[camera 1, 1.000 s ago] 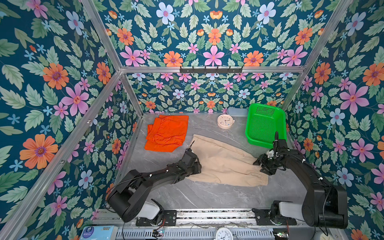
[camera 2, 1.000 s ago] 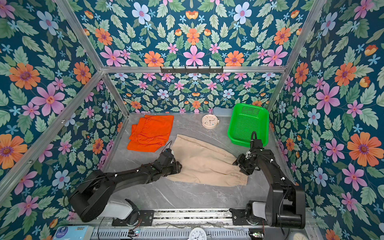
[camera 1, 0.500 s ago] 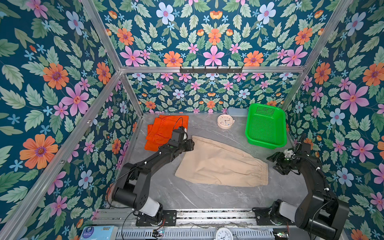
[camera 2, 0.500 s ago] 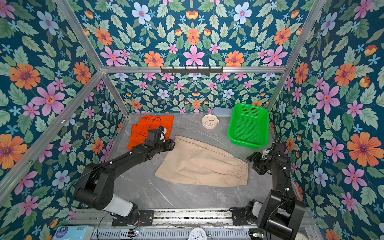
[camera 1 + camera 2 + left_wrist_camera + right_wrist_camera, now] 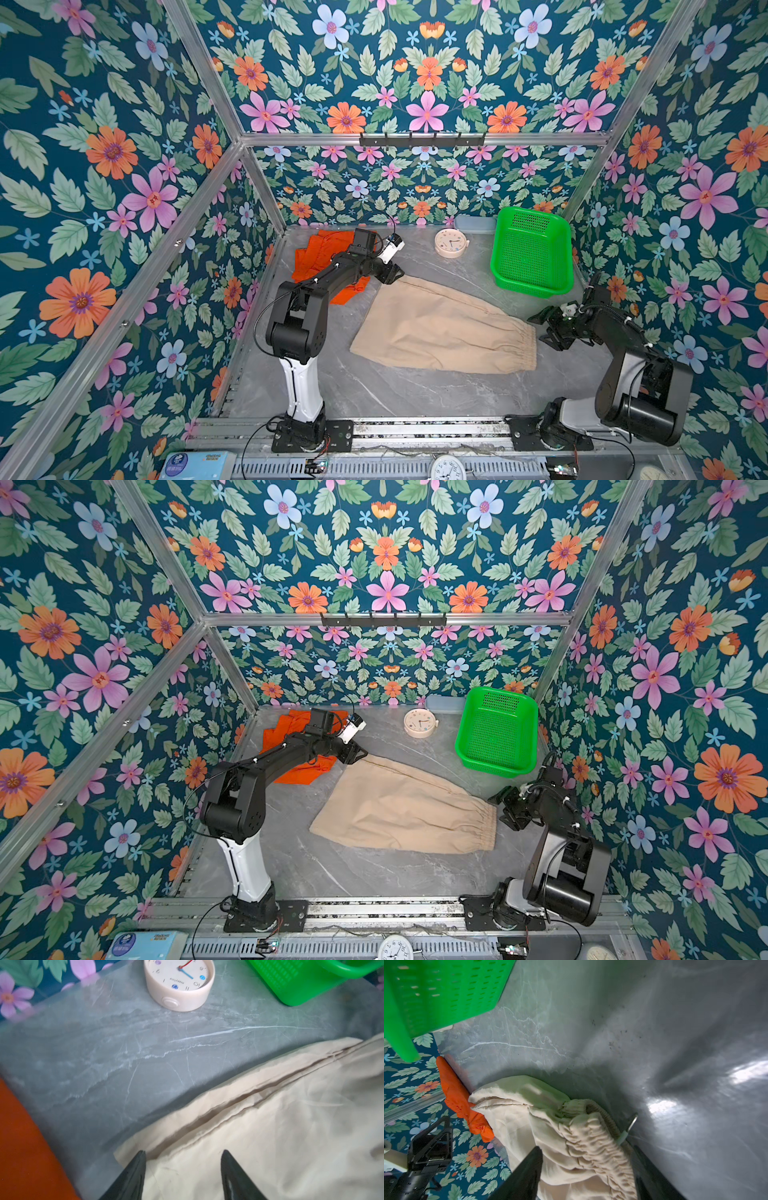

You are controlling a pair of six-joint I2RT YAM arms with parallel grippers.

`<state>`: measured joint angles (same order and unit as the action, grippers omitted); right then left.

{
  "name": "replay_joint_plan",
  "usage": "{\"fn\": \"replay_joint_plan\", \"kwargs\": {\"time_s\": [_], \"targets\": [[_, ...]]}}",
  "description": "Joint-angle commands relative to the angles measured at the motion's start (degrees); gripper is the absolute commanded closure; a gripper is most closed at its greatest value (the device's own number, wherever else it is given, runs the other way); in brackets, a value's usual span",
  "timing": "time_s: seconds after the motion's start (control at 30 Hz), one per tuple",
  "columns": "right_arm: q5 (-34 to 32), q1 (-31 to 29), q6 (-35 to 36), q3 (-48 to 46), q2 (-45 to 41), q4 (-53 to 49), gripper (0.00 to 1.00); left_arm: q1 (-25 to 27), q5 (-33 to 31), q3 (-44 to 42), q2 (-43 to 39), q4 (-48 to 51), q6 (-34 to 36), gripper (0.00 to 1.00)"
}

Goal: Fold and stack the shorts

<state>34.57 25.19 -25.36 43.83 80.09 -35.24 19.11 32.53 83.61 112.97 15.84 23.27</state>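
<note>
Between left gripper and right gripper lie the beige shorts.

Your right gripper: black fingers spread wide. The gathered elastic waistband of the beige shorts is bunched just ahead, lined up between them; can't tell if either finger touches cloth. A small pale cord tip pokes out by the waistband. The orange shorts lie further left, showing past the beige pair's edge. The green basket is on the far side, apart from both pairs. The grey marbled table is blurred with glare patches. The floral wall is at the left.
</note>
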Motion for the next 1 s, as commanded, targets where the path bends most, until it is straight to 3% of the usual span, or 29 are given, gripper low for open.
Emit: {"fn": "replay_joint_plan", "kwargs": {"time_s": [0.0,0.07,0.23,0.4,0.53,0.77,0.87,0.97], "targets": [[4.15,-0.13,0.24,-0.42,1.85,2.79,0.35,-0.18,6.80,6.39,3.67,14.53,22.35,0.42],[4.96,-0.12,0.62,-0.47,2.90,2.91,0.37,-0.24,6.93,10.55,6.24,20.65,30.54,0.42],[5.24,-0.14,0.81,-0.88,4.08,3.00,0.60,-0.12,3.39,19.90,12.53,33.77,47.26,0.41],[5.87,-0.14,0.77,-1.20,3.82,3.29,0.77,-0.11,-1.02,24.66,16.23,36.06,51.00,0.42],[5.42,-0.14,1.07,-1.10,3.16,2.63,0.81,0.04,-2.41,28.17,19.13,38.29,52.55,0.43],[5.60,-0.18,1.07,-1.54,2.37,2.31,0.83,1.13,-4.42,28.42,21.49,33.52,52.16,0.46],[5.60,-0.14,1.06,-1.82,1.77,2.35,0.84,1.39,-5.05,29.84,22.45,34.30,51.97,0.55],[5.51,-0.13,1.02,-2.01,1.35,2.30,0.86,1.46,-5.09,30.58,22.14,35.52,51.00,0.80]]}}
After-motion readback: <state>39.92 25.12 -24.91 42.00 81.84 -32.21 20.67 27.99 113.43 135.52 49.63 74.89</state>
